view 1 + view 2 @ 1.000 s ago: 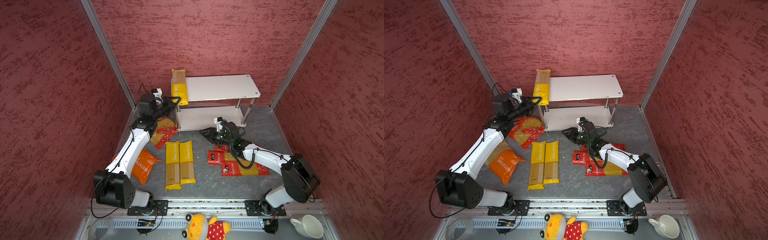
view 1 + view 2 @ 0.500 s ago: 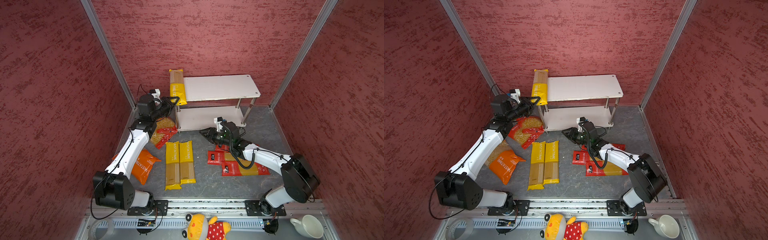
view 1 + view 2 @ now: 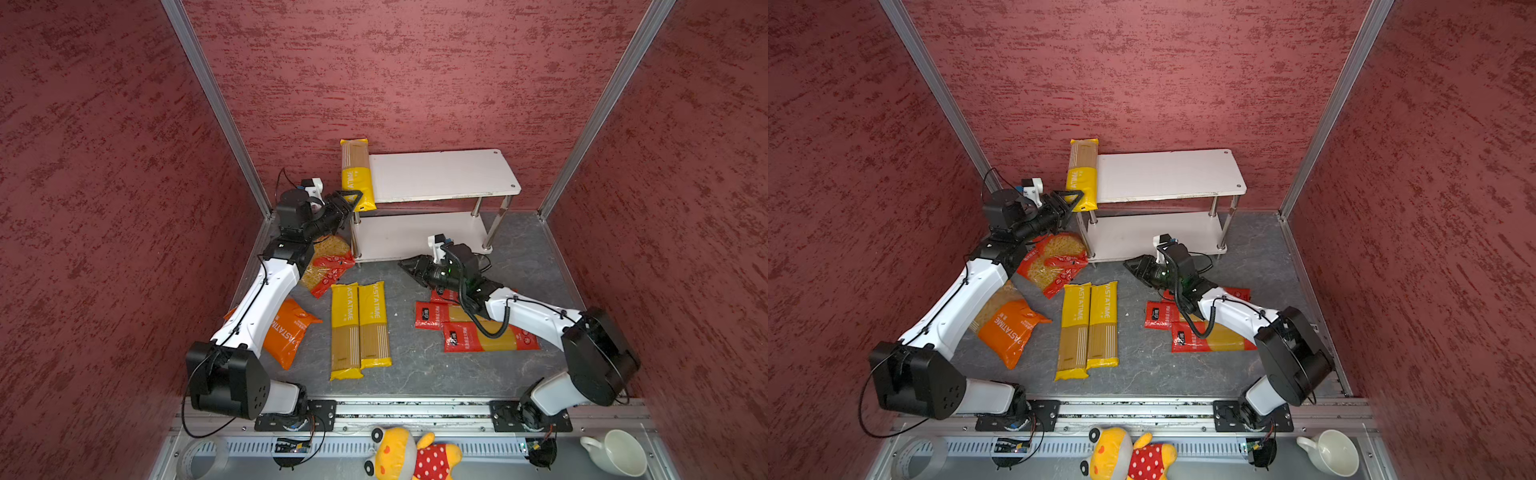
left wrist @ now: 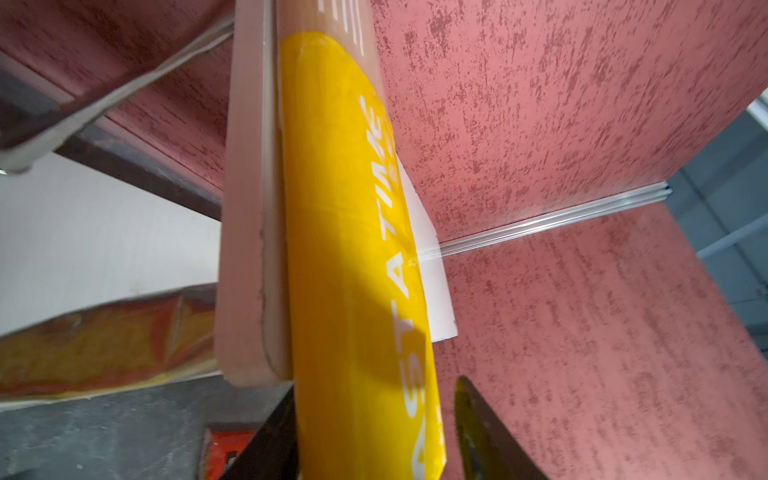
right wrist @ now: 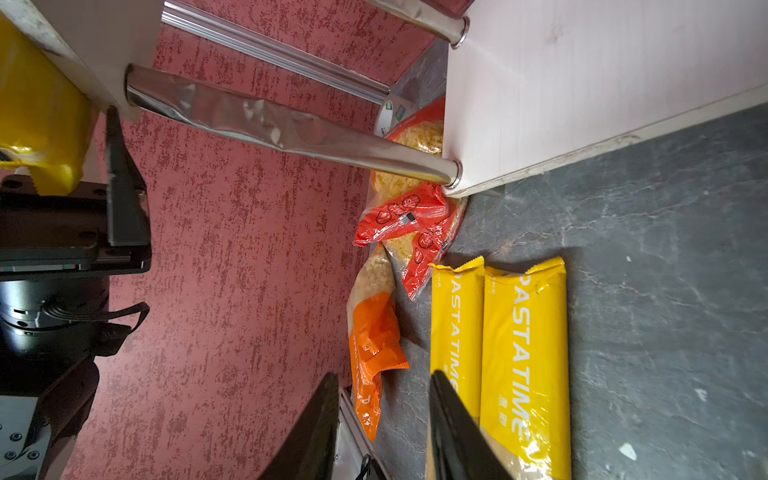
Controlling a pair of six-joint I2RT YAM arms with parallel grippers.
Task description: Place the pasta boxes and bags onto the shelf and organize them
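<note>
In a top view, left arm [image 3: 266,299] reaching up the frame's left side, elbow bent, left gripper [image 3: 354,201] near centre, jaws parted, right arm [image 3: 528,316] low from lower right, right gripper [image 3: 406,266] pointing left, jaws slightly apart, empty

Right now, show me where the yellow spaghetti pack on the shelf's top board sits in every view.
In a top view: the yellow spaghetti pack lies across the left end of the top board.
In a top view: same place.
Left wrist: close up, alongside the board's edge.
Right wrist: only its end shows, against the board's edge.
Shared landmark: the top board.
</note>
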